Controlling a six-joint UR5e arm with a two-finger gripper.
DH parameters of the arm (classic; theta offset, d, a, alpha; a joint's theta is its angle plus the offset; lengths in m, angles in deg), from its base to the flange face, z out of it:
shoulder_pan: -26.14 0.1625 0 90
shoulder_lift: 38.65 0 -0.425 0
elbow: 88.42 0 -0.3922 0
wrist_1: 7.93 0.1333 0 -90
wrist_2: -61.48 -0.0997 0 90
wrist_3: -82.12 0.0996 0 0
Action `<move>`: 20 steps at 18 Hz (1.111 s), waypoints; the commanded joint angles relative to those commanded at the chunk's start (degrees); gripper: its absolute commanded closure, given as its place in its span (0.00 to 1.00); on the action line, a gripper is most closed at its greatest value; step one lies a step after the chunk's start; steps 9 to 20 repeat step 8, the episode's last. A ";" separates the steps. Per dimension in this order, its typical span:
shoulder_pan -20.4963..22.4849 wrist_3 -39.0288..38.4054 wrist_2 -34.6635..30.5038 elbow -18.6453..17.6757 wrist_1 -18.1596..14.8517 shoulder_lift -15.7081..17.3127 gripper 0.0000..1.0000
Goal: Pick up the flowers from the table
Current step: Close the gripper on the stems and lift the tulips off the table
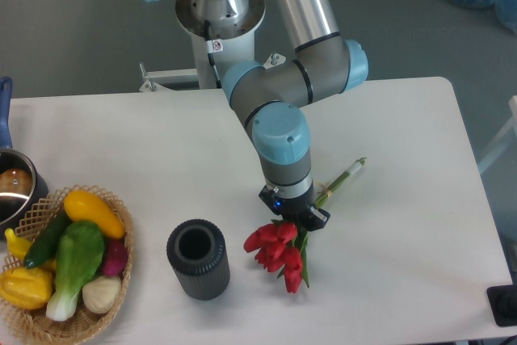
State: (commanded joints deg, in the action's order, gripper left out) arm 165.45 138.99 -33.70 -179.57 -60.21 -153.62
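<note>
Nearest your camera, at the bottom left, a wicker basket [121, 280] sits on the white table [404, 119]. It holds vegetables [69, 260]: a yellow squash, a bok choy, a cucumber, a red-purple radish and a white bulb. Just right of the basket stands a dark cylinder [198, 258], upright, with its open top facing you.

Right of the cylinder, and apart from it, you see the flowers [279, 252]. Their red heads lie low on the table, pointing toward the bottom edge. Green leaves sit just above the heads, and the thin stems run up and to the right, ending well past the arm.

Your arm [279, 103] comes down from its base at the top centre, bends at a grey and blue elbow, and points its wrist straight down over the flowers. The gripper [296, 217] is at the spot where the stems meet the leaves, right above the red heads. Its fingers are mostly hidden under the wrist, so you cannot tell how wide they stand or whether they grip the stems. You also cannot tell whether the flowers rest on the table or are lifted off it.

At the far left edge a pot [12, 187] with a blue handle is partly in view, just above the basket.
</note>
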 joint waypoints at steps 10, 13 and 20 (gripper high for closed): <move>3.78 4.83 0.17 3.78 -5.81 1.58 0.98; 3.78 4.83 0.17 3.78 -5.81 1.58 0.98; 3.78 4.83 0.17 3.78 -5.81 1.58 0.98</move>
